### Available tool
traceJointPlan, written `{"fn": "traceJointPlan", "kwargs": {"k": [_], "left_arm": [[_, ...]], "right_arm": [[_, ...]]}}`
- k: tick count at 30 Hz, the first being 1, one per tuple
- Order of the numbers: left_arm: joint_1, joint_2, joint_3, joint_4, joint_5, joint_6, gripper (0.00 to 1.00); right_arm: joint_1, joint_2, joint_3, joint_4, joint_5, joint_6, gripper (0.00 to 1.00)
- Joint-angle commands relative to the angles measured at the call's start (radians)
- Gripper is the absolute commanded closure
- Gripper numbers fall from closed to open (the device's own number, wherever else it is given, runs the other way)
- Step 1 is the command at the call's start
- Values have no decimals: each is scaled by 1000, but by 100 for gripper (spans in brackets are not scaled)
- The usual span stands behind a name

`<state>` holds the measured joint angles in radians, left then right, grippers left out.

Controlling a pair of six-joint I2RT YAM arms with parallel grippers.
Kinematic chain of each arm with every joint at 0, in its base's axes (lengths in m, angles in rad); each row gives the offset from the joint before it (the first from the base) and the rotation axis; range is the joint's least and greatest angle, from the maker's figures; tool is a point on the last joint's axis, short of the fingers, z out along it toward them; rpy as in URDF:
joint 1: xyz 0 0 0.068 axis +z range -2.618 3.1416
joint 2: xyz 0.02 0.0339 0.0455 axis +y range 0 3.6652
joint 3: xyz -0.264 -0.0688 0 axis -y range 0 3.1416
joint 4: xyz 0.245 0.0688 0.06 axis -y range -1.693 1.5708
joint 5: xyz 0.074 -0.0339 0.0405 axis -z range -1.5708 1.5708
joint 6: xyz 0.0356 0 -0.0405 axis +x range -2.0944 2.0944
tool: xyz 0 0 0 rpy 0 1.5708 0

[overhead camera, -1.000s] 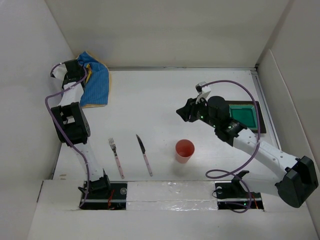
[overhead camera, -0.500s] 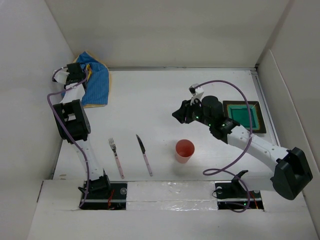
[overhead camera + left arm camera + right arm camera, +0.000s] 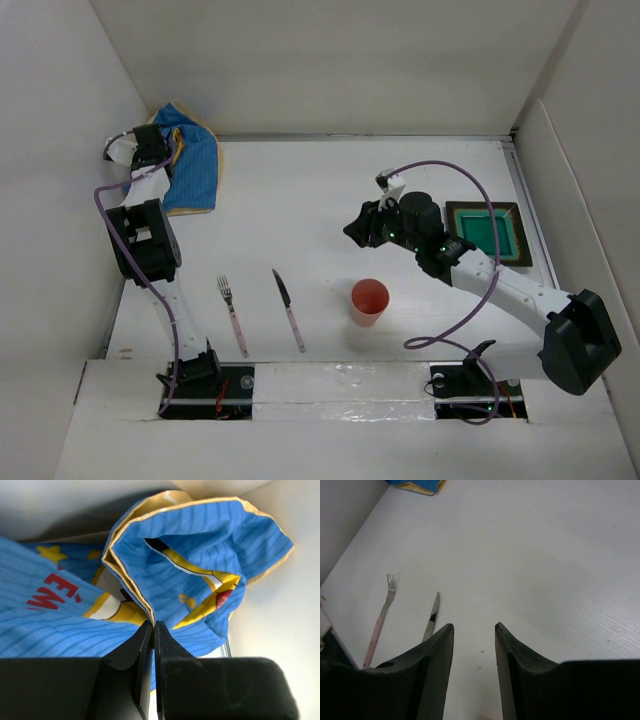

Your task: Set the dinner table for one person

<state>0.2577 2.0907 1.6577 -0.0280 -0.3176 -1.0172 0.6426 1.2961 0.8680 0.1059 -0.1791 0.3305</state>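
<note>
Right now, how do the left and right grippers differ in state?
The left gripper has jaws shut on the blue placemat; the right gripper has jaws open, holding nothing. The left gripper is at the far-left corner; the right gripper is over the middle of the dinner table. Both have black jaws.

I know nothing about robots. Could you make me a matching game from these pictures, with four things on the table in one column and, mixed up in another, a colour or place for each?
Things:
1. fork
2. cup
3. plate
4. placemat

Descriptions:
A. red, standing near the front middle
B. blue, pinched in the left gripper
C. green, near the right wall
D. lying just left of the knife

Pairs: 1-D, 2-A, 3-C, 4-B
</note>
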Motion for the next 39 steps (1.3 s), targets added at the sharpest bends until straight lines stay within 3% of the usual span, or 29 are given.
{"fn": "traceJointPlan", "kwargs": {"k": [1,10,20,33,39], "left_arm": [[8,-37,53,82,38,66,100],[-103,-199,137,207,273,206,100],[-124,-360,171,284,486,155,100],[-293,-298,534,316,518,63,100],[-331,-261,587,378,572,-46,100]], "right_arm": [[-3,-26,11,52,23,2,55],[-3,55,90,89,10,25,48],[-1,146,282,8,-6,22,37],[85,223,430,-90,23,-16,22],[66,218,440,-155,131,-38,16]]}}
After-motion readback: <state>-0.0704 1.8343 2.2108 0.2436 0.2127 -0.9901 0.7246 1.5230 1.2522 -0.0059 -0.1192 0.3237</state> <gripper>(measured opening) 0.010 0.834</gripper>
